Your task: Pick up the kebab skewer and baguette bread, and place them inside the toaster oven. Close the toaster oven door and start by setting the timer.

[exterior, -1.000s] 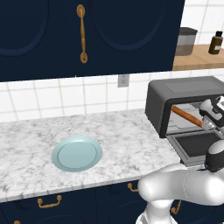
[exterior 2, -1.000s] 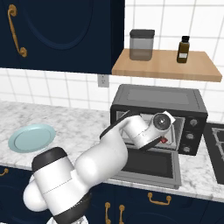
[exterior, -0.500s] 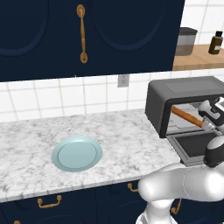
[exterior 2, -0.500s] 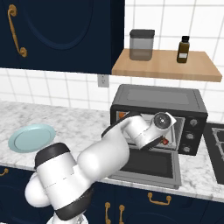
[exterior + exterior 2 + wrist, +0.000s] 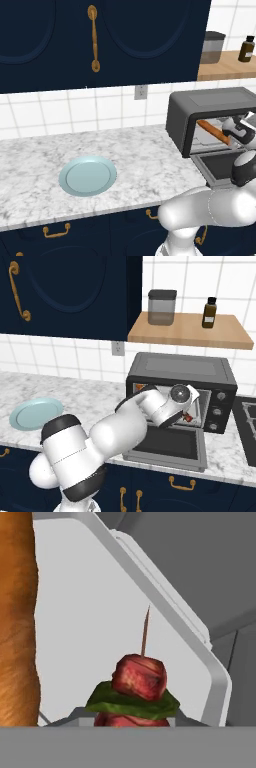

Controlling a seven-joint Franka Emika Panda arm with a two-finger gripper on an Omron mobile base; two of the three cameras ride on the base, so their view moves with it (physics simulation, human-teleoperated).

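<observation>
- My white arm with dark joints [image 5: 100,441] is rising from my base and bending forward at a dark-banded elbow.
- My forearm is stretching away from me and slightly upward, ending in a rounded white wrist [image 5: 167,406] with a grey disc on its side.
- In the left base view, my wrist and hand [image 5: 239,131] are sitting at the far right edge, above a dark rounded joint.
- My two-finger gripper is standing pinched nearly closed, jaws clamping the short thin kebab skewer of dark red meat chunks [image 5: 139,684], its pointed stick poking out ahead of my hand.
</observation>
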